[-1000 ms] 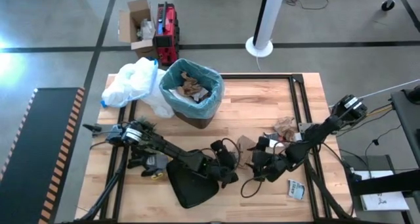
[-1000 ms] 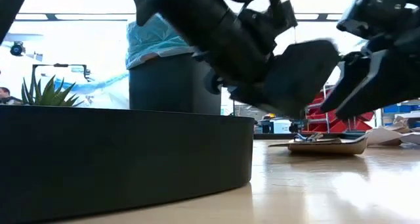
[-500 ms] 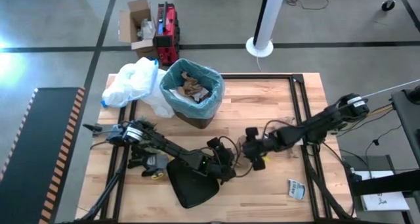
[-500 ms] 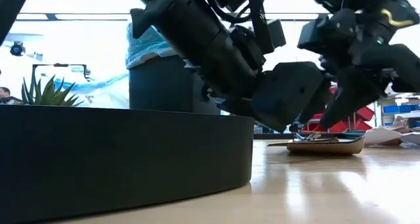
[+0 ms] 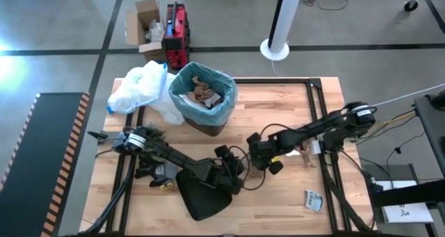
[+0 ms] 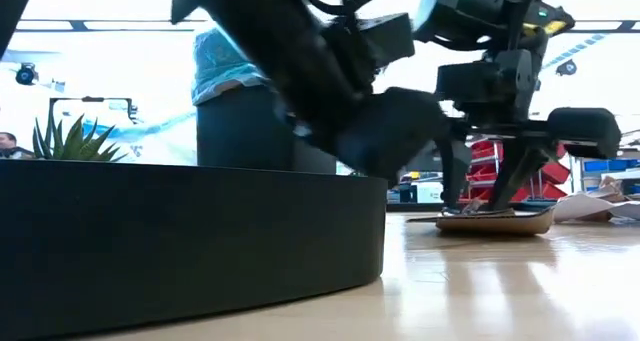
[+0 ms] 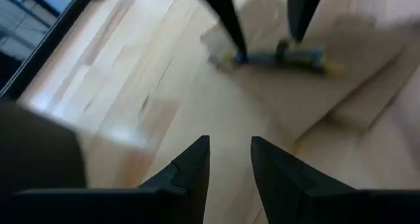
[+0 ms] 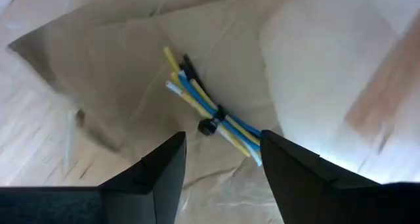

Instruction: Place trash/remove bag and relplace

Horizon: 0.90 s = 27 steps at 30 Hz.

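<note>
A flat piece of brown paper (image 8: 118, 46) lies on the wooden table near its middle, with a small bundle of blue and yellow strips (image 8: 207, 109) on top. My right gripper (image 8: 223, 148) is open and points down, one finger on each side of the bundle. In the low view it (image 6: 485, 196) stands over the paper (image 6: 495, 221). My left gripper (image 7: 230, 161) is open and hovers just left of it, facing the paper (image 7: 367, 73). The bin (image 5: 203, 98), lined with the light-blue bag (image 5: 226, 105), stands at the far left and holds brown paper. My right gripper comes at the brown paper from above with its fingertips (image 7: 239, 53) down at the paper's surface on either side of the bundle. I cannot tell whether they touch the paper or the bundle.
A black round lid (image 5: 201, 195) lies near the near edge under the left arm. A white plastic bag (image 5: 139, 87) sits left of the bin. A printed packet (image 5: 313, 200) lies near the right near corner, and crumpled paper (image 5: 306, 153) right of the gripper. A plant (image 6: 70, 141) stands at left.
My right gripper has moved from nearer the near edge toward the far left, over the brown paper, turned its fingers downward and come down to the paper. The left arm has shifted slightly toward the left.
</note>
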Tool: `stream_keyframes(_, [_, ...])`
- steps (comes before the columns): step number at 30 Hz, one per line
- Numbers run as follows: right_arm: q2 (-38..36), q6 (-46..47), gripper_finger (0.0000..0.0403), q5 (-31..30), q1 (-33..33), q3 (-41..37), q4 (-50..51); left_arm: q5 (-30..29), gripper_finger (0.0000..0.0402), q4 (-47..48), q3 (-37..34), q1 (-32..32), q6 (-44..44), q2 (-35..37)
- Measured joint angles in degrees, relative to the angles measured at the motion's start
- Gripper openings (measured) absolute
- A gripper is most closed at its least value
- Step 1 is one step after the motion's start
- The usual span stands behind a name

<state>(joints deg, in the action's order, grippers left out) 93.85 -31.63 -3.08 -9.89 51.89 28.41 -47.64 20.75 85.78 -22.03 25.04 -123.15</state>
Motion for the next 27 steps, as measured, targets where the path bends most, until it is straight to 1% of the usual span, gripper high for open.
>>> stream_keyframes(3, [1.9, -2.1, 0.0181, 0.0, -0.1, 4.5, 4.8, -1.4, 0.0101, 8.0, -0.2, -1.8, 5.3, 1.7])
stream_keyframes(6, [4.8, -4.1, 0.0179, 0.1, -0.1, 7.5, 5.8, -5.1, 0.0107, 14.8, -0.2, -4.0, 10.9, 2.6])
stream_keyframes(9, [8.7, -5.5, 0.0172, 1.5, 0.0, 9.7, 7.6, -7.0, 0.0114, 20.6, -0.6, -5.7, 15.9, 2.8])
stream_keyframes(12, [11.5, -6.0, 0.0158, 1.9, 0.0, 11.4, 9.2, -7.5, 0.0121, 21.6, -2.0, -7.1, 19.6, 3.5])
stream_keyframes(15, [12.7, -5.3, 0.0132, 2.3, 0.0, 13.2, 11.3, -7.4, 0.0127, 21.9, -4.1, -8.0, 21.6, 3.9])
stream_keyframes(18, [12.5, -3.3, 0.009, 3.8, 0.2, 14.5, 12.1, -7.4, 0.0131, 22.4, -6.0, -8.8, 23.3, 4.9])
stream_keyframes(22, [11.7, -1.3, 0.0018, 4.5, 0.2, 15.3, 11.6, -9.0, 0.0136, 22.5, -8.6, -9.3, 26.1, 6.7])
stream_keyframes(24, [11.3, -0.4, 0.0009, 3.9, 0.2, 15.3, 11.6, -10.3, 0.0138, 22.3, -9.6, -9.5, 26.6, 7.5])
stream_keyframes(27, [9.6, 2.3, 0.0011, 2.2, -0.2, 15.6, 11.6, -11.3, 0.0141, 22.2, -11.4, -10.0, 26.9, 9.7])
